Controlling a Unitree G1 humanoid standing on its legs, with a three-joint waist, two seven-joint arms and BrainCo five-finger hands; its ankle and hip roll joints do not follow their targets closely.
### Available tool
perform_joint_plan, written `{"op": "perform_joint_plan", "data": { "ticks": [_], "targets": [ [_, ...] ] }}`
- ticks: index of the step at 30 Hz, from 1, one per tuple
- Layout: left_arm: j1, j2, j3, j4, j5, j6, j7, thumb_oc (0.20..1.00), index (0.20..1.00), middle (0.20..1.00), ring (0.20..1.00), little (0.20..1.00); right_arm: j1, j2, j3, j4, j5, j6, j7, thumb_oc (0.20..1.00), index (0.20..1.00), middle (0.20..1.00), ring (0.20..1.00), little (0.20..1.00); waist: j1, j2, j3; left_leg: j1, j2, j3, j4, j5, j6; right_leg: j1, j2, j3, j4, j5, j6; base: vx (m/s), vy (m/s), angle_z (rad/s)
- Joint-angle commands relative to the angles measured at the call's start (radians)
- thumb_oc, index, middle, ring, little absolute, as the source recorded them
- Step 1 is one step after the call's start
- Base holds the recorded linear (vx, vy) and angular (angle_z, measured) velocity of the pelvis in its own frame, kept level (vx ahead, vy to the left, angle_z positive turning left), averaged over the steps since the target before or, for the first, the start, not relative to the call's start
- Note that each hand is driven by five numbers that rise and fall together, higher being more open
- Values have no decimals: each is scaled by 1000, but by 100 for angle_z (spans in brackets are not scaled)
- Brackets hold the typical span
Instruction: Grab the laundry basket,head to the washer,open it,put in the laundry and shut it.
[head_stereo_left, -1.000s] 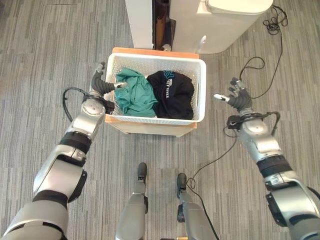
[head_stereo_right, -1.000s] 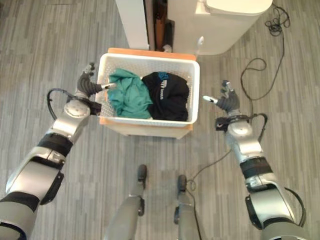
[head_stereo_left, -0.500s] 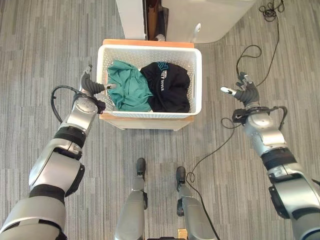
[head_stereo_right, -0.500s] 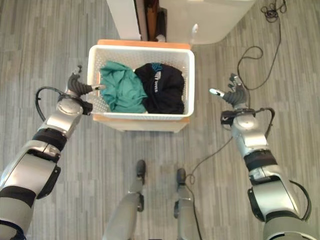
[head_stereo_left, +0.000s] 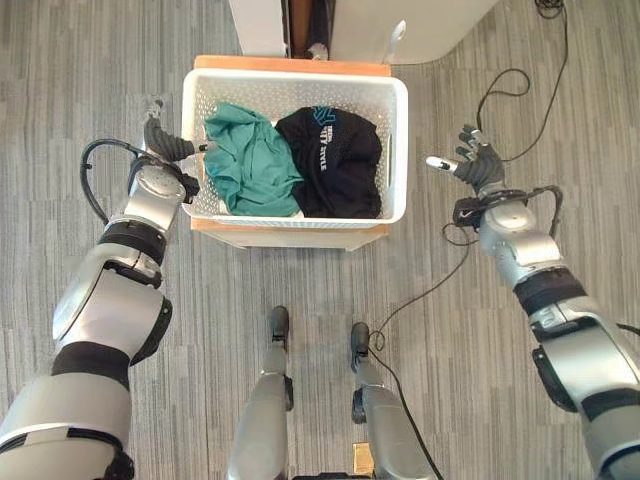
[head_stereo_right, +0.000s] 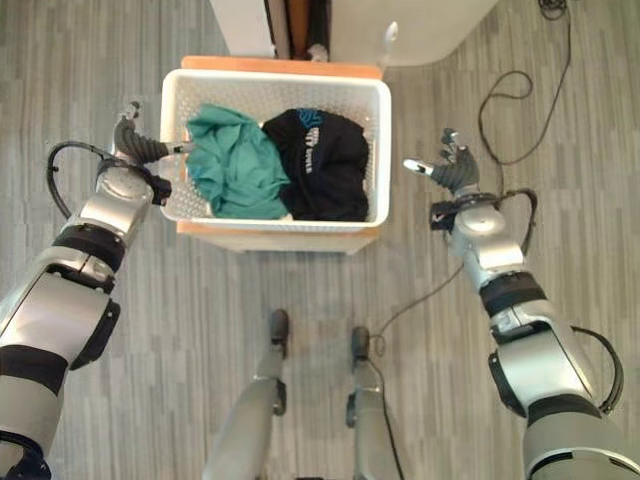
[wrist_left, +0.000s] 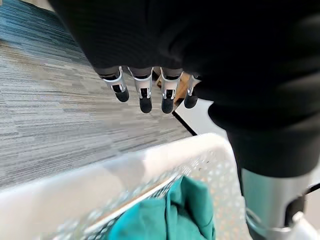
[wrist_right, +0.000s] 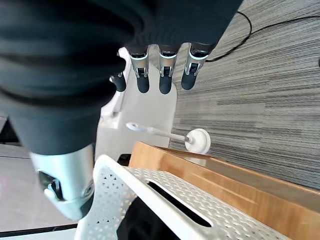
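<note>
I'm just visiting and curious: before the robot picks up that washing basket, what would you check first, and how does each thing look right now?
1. Left hand at the basket's side: ok, it sits by the white laundry basket with its thumb reaching over the rim.
2. Right hand at the basket: not ok, it hangs open, apart from the basket's other side.
3. Grip on the basket: not ok, neither hand is curled round it.
4. Laundry inside: ok, the green garment and the black garment lie within the walls.
5. Basket steady: ok, it rests level on the wooden stand.
6. Handle slot free: ok, the right wrist view shows it open.
</note>
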Motion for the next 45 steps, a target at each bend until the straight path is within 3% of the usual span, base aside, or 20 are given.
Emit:
{"op": "perform_joint_plan", "data": {
  "ticks": [1,16,24,40,41,42,43,44,45],
  "targets": [
    [-115,-2,-28,114,-21,-30,-3,1000,1000,1000,1000,1000,-111,-23,2,41,34,-52,13,1000,1000,1000,1000,1000,9,16,-9,-13,31,-31,14,-50,-37,-61,-69,-19,48,2,42,0,0,0],
    [-210,4,-75,152,-85,-27,-24,1000,1000,1000,1000,1000,-264,53,90,143,97,-31,17,1000,1000,1000,1000,1000,17,10,23,-101,36,-34,52,-44,-42,-129,-64,-32,55,19,41,0,0,0],
    [-251,-18,-120,176,-97,-22,-44,1000,1000,1000,1000,1000,-333,110,99,313,227,-7,40,1000,1000,1000,1000,1000,27,14,27,-141,29,-43,61,-41,-43,-160,-63,-38,57,24,38,9,1,4],
    [-257,-32,-180,194,-116,-16,-103,1000,1000,1000,1000,1000,-426,175,266,474,120,88,121,1000,1000,1000,1000,1000,28,0,33,-163,24,-50,52,-30,-41,-183,-58,-40,55,31,32,1,1,0],
    [-252,-30,-184,196,-120,-15,-110,937,937,937,937,937,-430,178,280,478,107,94,127,1000,1000,1000,1000,1000,29,-2,37,-157,25,-50,50,-31,-41,-179,-56,-39,55,30,31,0,0,0],
    [-250,-31,-185,200,-125,-14,-118,733,733,733,733,733,-437,180,292,489,94,99,136,1000,1000,1000,1000,1000,28,-3,35,-161,23,-51,50,-28,-40,-182,-56,-38,54,32,31,0,0,0],
    [-248,-33,-187,202,-134,-14,-127,360,360,360,360,360,-445,182,306,504,81,105,143,1000,1000,1000,1000,1000,28,-3,35,-163,24,-52,50,-28,-40,-183,-56,-39,53,33,31,0,0,0],
    [-246,-37,-192,201,-146,-12,-142,200,200,200,200,200,-454,186,327,523,57,117,155,1000,1000,1000,1000,1000,31,-3,39,-158,24,-53,49,-28,-41,-180,-54,-40,53,31,30,0,0,0],
    [-246,-37,-192,202,-146,-12,-143,200,200,200,200,200,-454,186,327,523,57,117,155,1000,1000,1000,1000,1000,29,-3,37,-162,23,-54,49,-26,-41,-183,-55,-41,52,33,30,0,0,0]
  ]
}}
